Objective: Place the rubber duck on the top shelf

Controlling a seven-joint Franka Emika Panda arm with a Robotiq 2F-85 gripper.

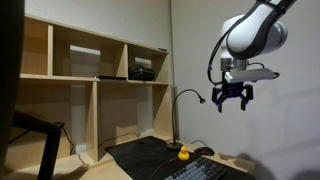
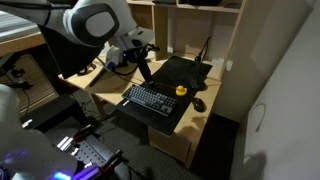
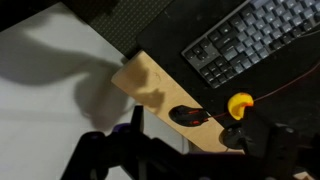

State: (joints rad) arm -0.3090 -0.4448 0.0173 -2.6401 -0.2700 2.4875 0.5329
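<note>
The rubber duck (image 1: 184,154) is small and yellow. It sits on the black desk mat beside the lamp base, and shows in both exterior views (image 2: 181,90) and in the wrist view (image 3: 240,103). The top shelf (image 1: 88,50) is the upper row of plywood cubbies at the left; it shows in an exterior view (image 2: 190,18). My gripper (image 1: 232,96) hangs open and empty in the air, well above the duck and to the side of it, away from the shelf (image 2: 141,64). In the wrist view its dark fingers (image 3: 185,165) frame the bottom edge.
A black gooseneck lamp (image 1: 188,96) rises next to the duck, with its base (image 3: 235,135) close by. A keyboard (image 2: 152,98) lies on the mat and a mouse (image 2: 199,104) on the bare wood beside it. A dark object (image 1: 142,71) sits in the right upper cubby. The desk edge (image 3: 150,92) drops to the floor.
</note>
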